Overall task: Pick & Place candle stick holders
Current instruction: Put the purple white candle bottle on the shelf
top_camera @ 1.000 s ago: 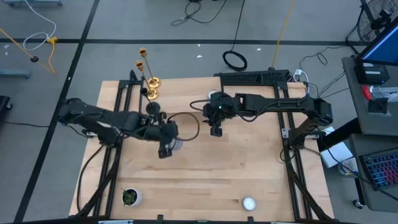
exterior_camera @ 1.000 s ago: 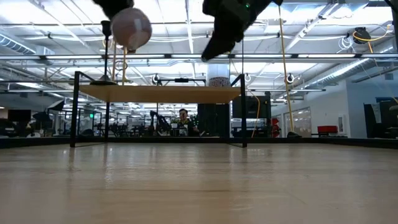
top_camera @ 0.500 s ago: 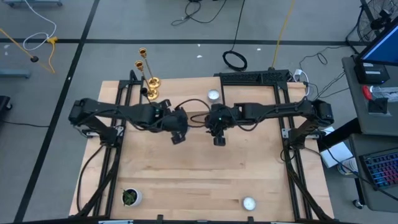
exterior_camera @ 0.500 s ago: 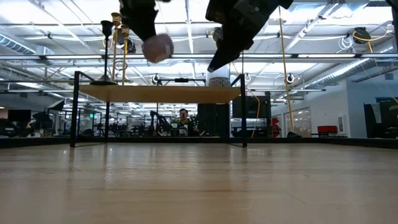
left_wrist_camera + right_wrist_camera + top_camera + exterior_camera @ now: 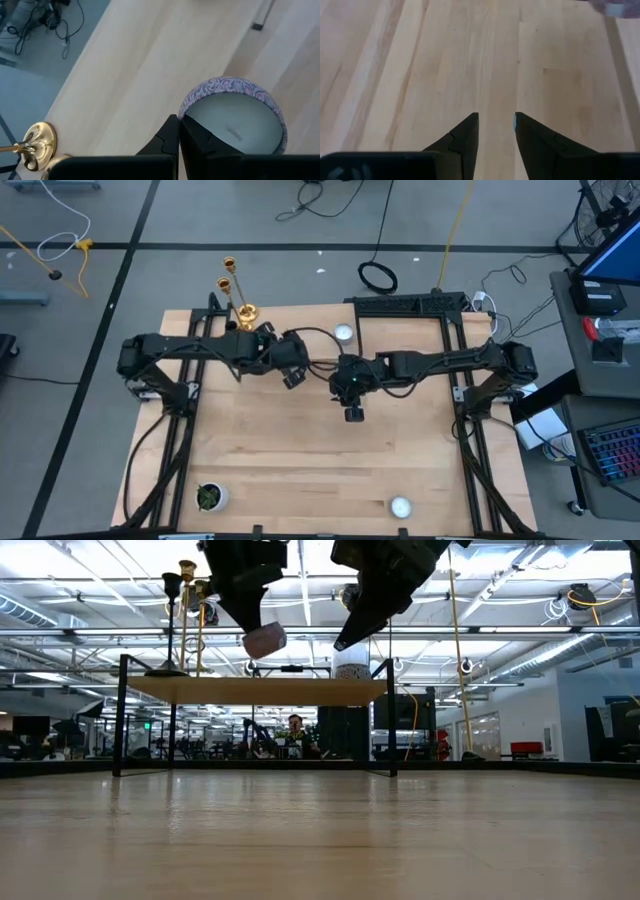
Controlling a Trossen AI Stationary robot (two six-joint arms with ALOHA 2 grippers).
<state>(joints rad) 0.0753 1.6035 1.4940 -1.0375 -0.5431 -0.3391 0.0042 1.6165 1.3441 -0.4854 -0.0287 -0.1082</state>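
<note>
near me, at the front edge of the table [image 5: 300, 470], i see one tealight cup [image 5: 400, 506] sitting alone toward the right. a small green plant [image 5: 209, 496] in a white pot sits at the front left corner.

in the middle of the table is my right pincer [image 5: 353, 415]. it hangs over bare wood. in its wrist view the two dark fingers [image 5: 465, 137] are apart, and there is nothing between them.

a bit farther back and to the left is my left pincer [image 5: 292, 380]. it is clamped on a second tealight cup [image 5: 235, 117]. in the left wrist view the cup has a purple patterned rim and a pale inside, and the dark fingers [image 5: 172, 142] pinch its wall. in the low view the cup [image 5: 265, 640] hangs in the air, up off the table, tilted a little.

farther back, a third tealight cup [image 5: 344, 333] sits on a raised wooden shelf near the back edge, just behind the two pincers.

at the back left corner stand the two gold candlesticks [image 5: 236, 292], close together. a black candlestick [image 5: 171, 622] is beside them, but i can only make it out in the low view.

far behind the table, a person [image 5: 295, 730] is in the room.
</note>
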